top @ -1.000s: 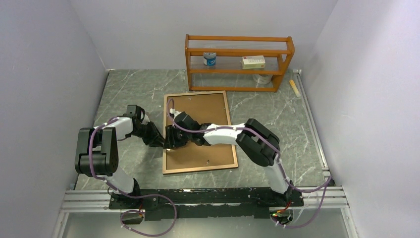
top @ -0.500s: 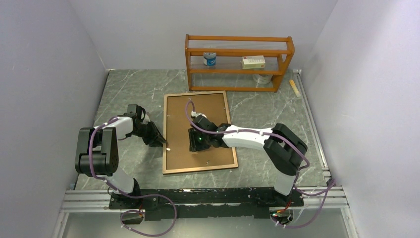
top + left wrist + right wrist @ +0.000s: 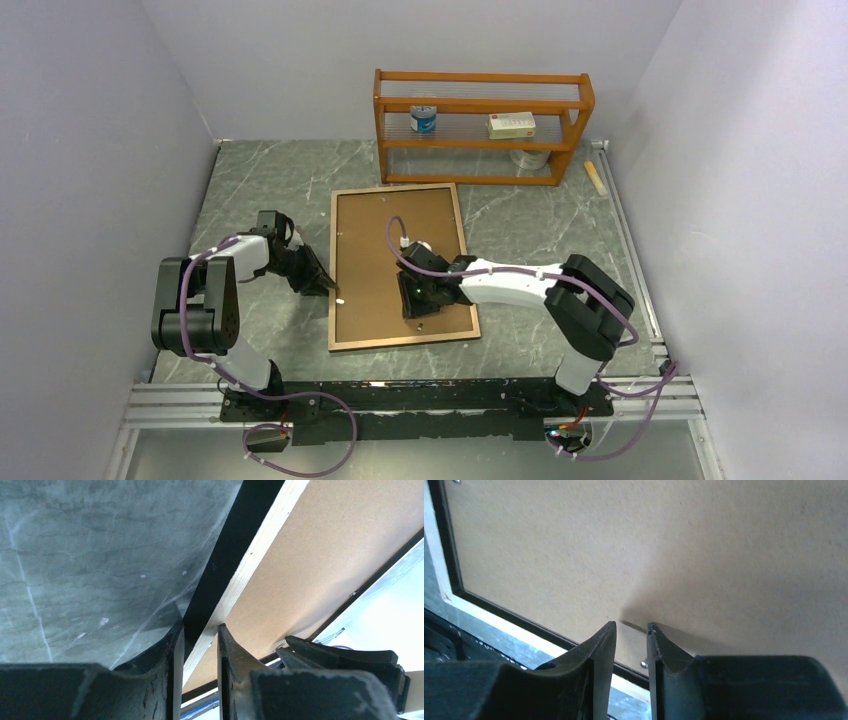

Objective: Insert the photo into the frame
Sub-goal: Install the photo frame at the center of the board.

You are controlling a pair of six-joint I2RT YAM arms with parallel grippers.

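Your left gripper [image 3: 200, 645] pinches the frame [image 3: 341, 270] edge between narrow jaws. Your right gripper [image 3: 629, 630], nearly closed and empty, hovers over the brown backing [image 3: 674, 550].

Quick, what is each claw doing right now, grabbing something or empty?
Left gripper: closed on the frame's left edge.
Right gripper: nearly closed, holding nothing, low over the brown backing board.

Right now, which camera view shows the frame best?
The top external view: the whole frame lies back-up on the table. The left wrist view shows only its left edge between the end effector fingers; the right wrist view shows one corner.
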